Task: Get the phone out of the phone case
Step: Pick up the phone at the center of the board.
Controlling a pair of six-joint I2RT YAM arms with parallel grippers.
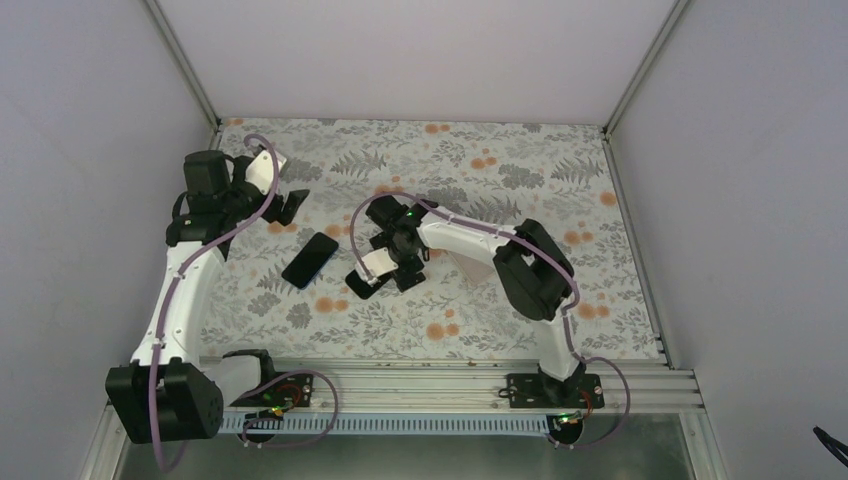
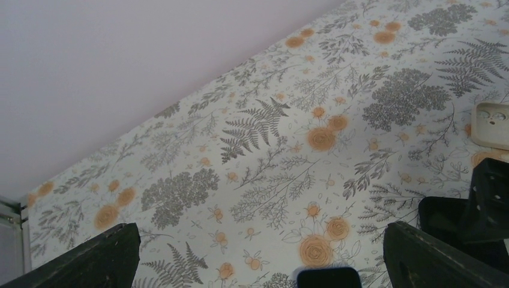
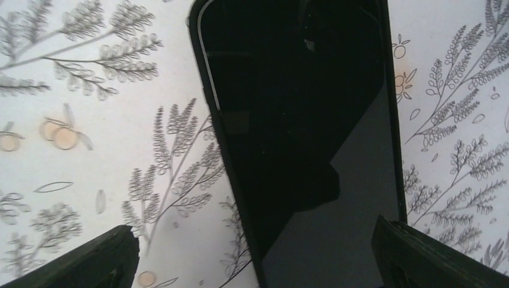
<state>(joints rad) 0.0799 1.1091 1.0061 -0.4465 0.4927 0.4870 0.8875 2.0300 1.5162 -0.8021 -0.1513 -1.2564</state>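
Note:
The phone (image 3: 312, 120), black with a glossy dark screen, lies flat on the flowered table right under my right gripper (image 3: 255, 240), which is open with a finger on either side of its lower end. In the top view, this phone (image 1: 360, 284) pokes out below the right gripper (image 1: 390, 268). The whitish translucent phone case (image 2: 492, 125) lies apart on the table beyond the right gripper, partly under the right arm in the top view (image 1: 465, 265). My left gripper (image 2: 261, 240) is open and empty at the back left (image 1: 293, 205).
A second bare black phone (image 1: 310, 259) lies between the two grippers; its end shows at the bottom of the left wrist view (image 2: 329, 278). Grey walls close in the table on three sides. The arm bases and a rail stand at the near edge.

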